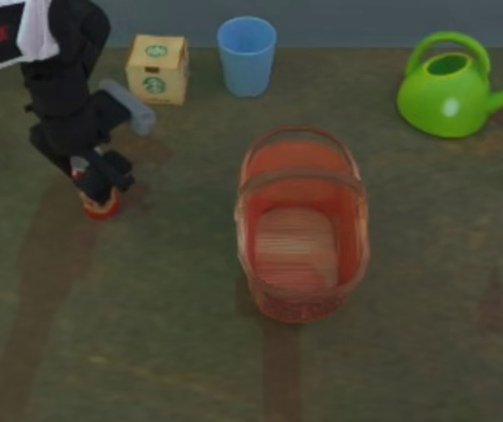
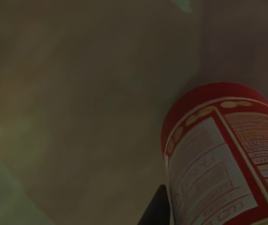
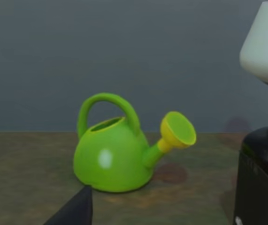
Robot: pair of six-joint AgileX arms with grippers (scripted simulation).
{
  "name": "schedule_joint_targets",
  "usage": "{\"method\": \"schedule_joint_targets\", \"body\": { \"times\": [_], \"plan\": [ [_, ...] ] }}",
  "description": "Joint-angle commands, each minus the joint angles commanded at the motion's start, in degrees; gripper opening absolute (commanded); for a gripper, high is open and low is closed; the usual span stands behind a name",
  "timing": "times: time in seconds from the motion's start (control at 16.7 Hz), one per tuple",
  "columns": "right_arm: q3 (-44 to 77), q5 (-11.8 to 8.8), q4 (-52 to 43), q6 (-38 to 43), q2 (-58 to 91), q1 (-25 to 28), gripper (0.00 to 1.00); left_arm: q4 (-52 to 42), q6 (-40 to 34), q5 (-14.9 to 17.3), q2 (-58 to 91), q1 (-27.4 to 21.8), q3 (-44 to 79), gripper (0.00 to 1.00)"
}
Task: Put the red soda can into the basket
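A rendered simulation tabletop, not a real room. A mottled olive-brown table [image 1: 172,352] meets a plain grey-blue backdrop. Props are scattered on it: a green watering can [image 1: 449,88], a blue cup [image 1: 246,54], a small cream box [image 1: 157,69] and an orange-red woven basket [image 1: 301,224].

Soda can [image 1: 101,207] under left hand [image 1: 96,185], left of basket [image 1: 301,303].

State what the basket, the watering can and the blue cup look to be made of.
The basket looks woven, like wicker or cane: orange-red ribbed walls, paler slatted bottom, matte. The watering can looks like moulded plastic: uniform bright green, smooth, with a glossy highlight on its side. The blue cup is probably plastic too: plain, even light blue, smooth; the look leaves it open.
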Motion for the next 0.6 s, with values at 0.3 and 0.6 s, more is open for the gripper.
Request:
{"method": "schedule_joint_targets", "body": {
  "times": [0.3, 0.6],
  "plan": [
    [0.0, 0.0, 0.0, 0.0, 0.0, 0.0, 1.0, 0.0, 0.0, 0.0, 0.0, 0.0, 0.0, 0.0],
    [0.0, 0.0, 0.0, 0.0, 0.0, 0.0, 1.0, 0.0, 0.0, 0.0, 0.0, 0.0, 0.0, 0.0]
  ]
}}
